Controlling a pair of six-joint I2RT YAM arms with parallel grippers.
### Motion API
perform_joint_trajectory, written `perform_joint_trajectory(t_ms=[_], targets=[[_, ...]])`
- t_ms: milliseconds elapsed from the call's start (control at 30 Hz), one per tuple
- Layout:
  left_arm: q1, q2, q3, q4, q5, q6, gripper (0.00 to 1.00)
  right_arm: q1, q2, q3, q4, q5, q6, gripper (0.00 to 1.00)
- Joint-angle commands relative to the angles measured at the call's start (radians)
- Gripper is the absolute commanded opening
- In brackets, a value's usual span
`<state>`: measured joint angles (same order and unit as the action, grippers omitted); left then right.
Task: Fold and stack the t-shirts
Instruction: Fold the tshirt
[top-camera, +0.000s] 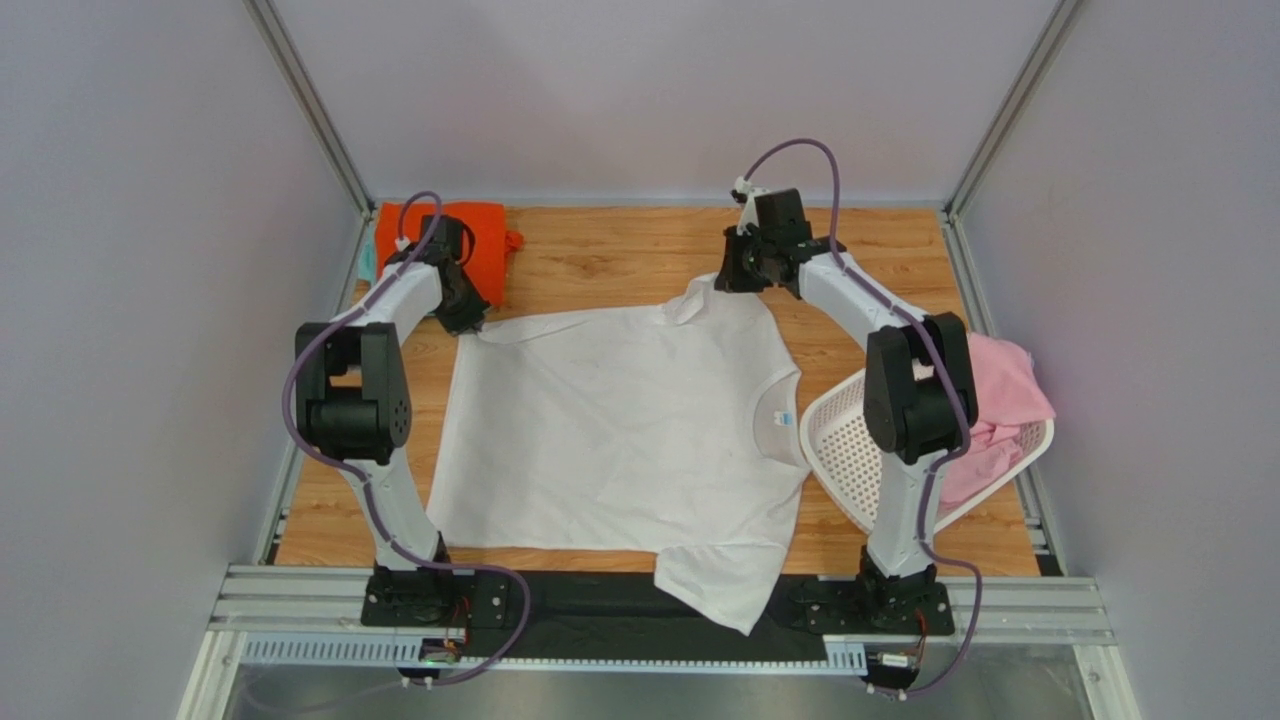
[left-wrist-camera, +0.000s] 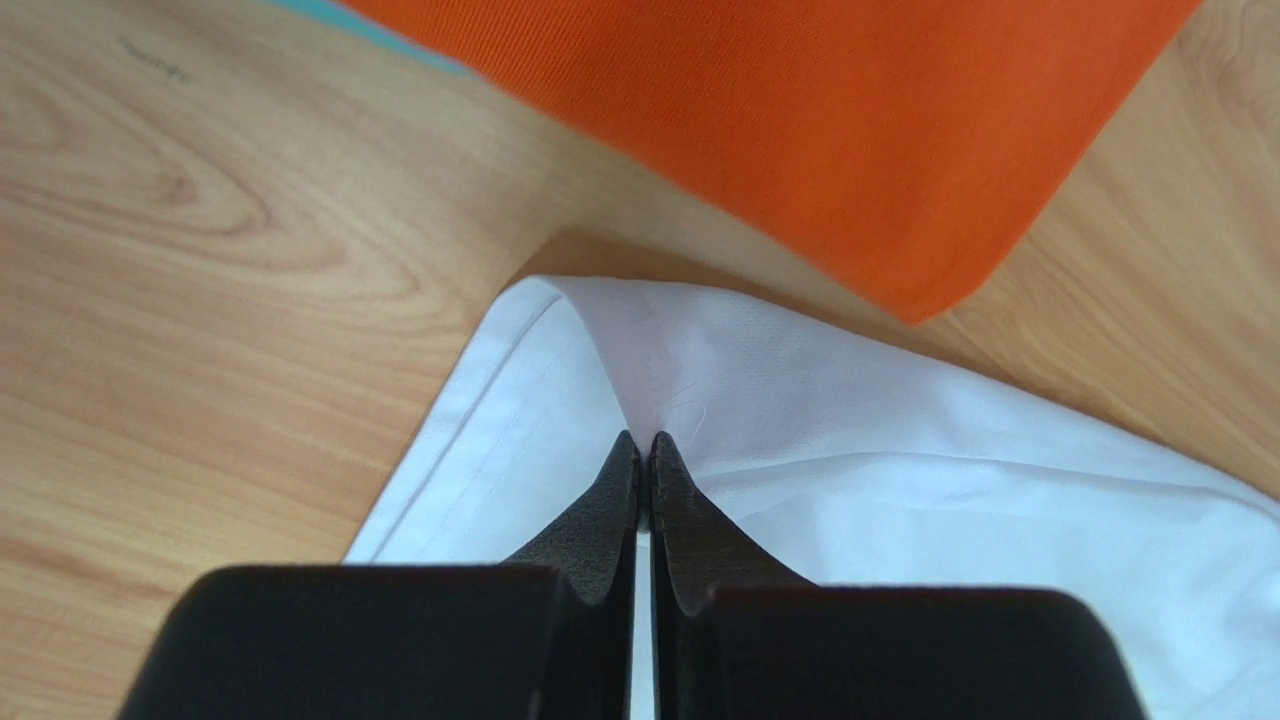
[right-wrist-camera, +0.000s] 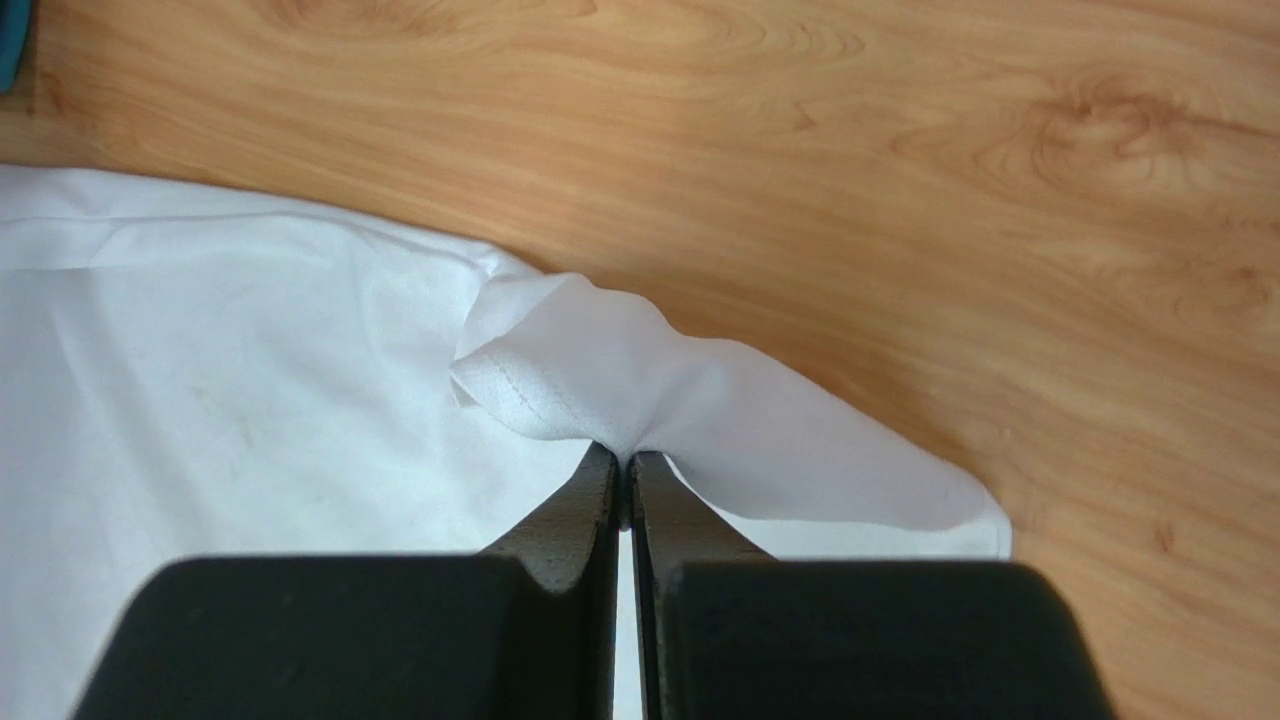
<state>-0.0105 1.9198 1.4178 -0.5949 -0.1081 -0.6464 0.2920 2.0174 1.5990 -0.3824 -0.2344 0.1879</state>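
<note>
White tee (top-camera: 616, 435) lies flat mid-table, near sleeve over the front edge, left gripper (left-wrist-camera: 643, 450) clenched on its far hem corner, right gripper (right-wrist-camera: 621, 458) pinching the far sleeve; teal sliver (left-wrist-camera: 376, 30) under orange tee (top-camera: 484, 233), prob. cloth; bare wood along far edge.

Teal tee (top-camera: 367, 264) mostly beneath orange tee (top-camera: 478, 225)

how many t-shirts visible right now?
4: white t-shirt spread mid-table; orange t-shirt folded at the far-left corner; teal t-shirt, only a sliver showing at the orange one's edge; pink t-shirt in the laundry basket, right side. More may be hidden there.
</note>
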Motion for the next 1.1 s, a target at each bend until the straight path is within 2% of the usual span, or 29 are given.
perform_joint_trajectory(t_ms=[0, 167, 333, 600, 867, 1067], targets=[[0.004, -0.140, -0.071, 0.030, 0.002, 0.005, 0.00, 0.004, -0.159, -0.098, -0.035, -0.017, 0.035, 0.00], [0.004, -0.267, -0.206, 0.041, -0.024, -0.019, 0.00, 0.004, -0.348, -0.266, -0.065, -0.016, 0.038, 0.00], [0.004, -0.358, -0.272, 0.035, -0.024, -0.024, 0.00, 0.013, -0.471, -0.394, -0.130, 0.004, 0.039, 0.00], [0.043, -0.442, -0.358, 0.011, -0.022, -0.021, 0.00, 0.024, -0.657, -0.516, -0.231, 0.046, 0.054, 0.00], [0.050, -0.472, -0.407, -0.014, -0.022, 0.005, 0.00, 0.042, -0.747, -0.600, -0.311, 0.035, 0.084, 0.01], [0.053, -0.487, -0.453, -0.016, -0.025, 0.013, 0.00, 0.104, -0.793, -0.714, -0.334, 0.101, 0.149, 0.03]])
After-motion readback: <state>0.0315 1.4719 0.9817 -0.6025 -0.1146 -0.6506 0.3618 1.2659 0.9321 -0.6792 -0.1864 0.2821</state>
